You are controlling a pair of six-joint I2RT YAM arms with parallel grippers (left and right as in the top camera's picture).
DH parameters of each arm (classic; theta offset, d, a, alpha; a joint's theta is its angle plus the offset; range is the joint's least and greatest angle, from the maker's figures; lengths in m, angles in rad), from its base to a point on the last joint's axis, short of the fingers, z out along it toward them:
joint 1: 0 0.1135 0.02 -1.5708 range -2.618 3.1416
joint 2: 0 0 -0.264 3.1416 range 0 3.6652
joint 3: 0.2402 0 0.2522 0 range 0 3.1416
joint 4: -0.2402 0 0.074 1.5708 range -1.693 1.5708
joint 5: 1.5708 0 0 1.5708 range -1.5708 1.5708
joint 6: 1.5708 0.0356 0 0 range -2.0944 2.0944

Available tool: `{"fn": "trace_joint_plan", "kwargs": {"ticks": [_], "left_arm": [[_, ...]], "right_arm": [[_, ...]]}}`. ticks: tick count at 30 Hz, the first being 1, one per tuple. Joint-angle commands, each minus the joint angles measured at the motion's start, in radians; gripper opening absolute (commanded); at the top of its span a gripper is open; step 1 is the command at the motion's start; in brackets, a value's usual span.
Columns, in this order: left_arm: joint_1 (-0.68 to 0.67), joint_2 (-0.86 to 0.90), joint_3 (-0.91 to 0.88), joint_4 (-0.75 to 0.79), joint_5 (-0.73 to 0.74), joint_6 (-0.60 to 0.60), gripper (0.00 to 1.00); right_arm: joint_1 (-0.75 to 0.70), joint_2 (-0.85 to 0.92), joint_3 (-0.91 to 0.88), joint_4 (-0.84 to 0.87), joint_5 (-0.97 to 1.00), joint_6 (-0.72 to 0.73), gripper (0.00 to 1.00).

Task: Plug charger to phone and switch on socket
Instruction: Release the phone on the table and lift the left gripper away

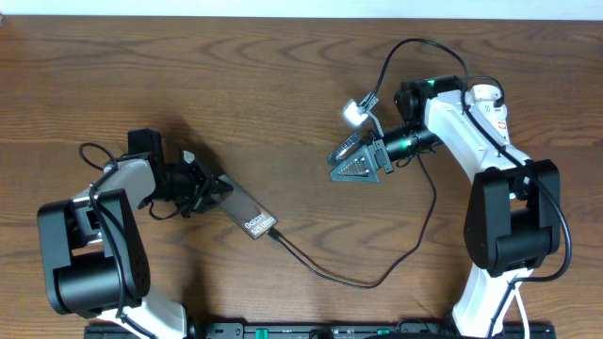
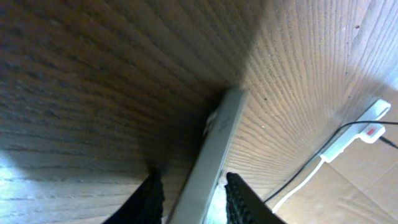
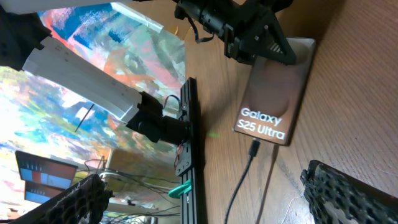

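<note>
While left claw (image 1: pixel 196 188) straddles far end of flat glossy dark phone (image 1: pixel 247 213), its fingers (image 2: pixel 153 198) stand slightly parted, narrow gap showing each side of slab. Phone is tilted up off brown wooden desk (image 1: pixel 283 66), left of centre, white "Galaxy S25 Ultra" lettering toward centre. At lettered end, plug tip of long thin black charger cable (image 1: pixel 358 281) meets phone; cable loops toward right arm. Over desk centre-right, right claw (image 1: pixel 335 166) gapes wide, empty. Well apart from phone, narrow white power strip (image 2: pixel 351 138) with red mark, seen in left wrist view only.

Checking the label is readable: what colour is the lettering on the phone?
White lettering on the dark glossy phone, clearest in the right wrist view.
</note>
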Motion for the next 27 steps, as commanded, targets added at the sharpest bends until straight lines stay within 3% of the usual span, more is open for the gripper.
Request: {"fn": "trace_joint_plan", "kwargs": {"ticks": [1, 8, 13, 22, 27], "left_arm": [[0.0, -0.002, -0.002, -0.006, 0.005, 0.002, 0.33], [0.0, -0.002, -0.002, -0.007, 0.005, 0.003, 0.4], [0.0, -0.002, -0.002, -0.014, 0.004, 0.006, 0.55], [0.001, -0.012, 0.014, -0.027, -0.051, 0.006, 0.56], [0.001, -0.1, 0.074, -0.077, -0.062, 0.026, 0.56]], "right_arm": [[-0.002, 0.003, 0.012, -0.001, -0.007, -0.008, 0.99], [-0.002, 0.003, 0.012, -0.001, -0.007, -0.008, 0.99], [-0.002, 0.003, 0.012, -0.002, -0.007, -0.008, 0.99], [-0.006, 0.003, 0.012, -0.019, 0.026, 0.003, 0.99], [-0.027, 0.003, 0.012, -0.02, 0.049, 0.003, 0.99]]}}
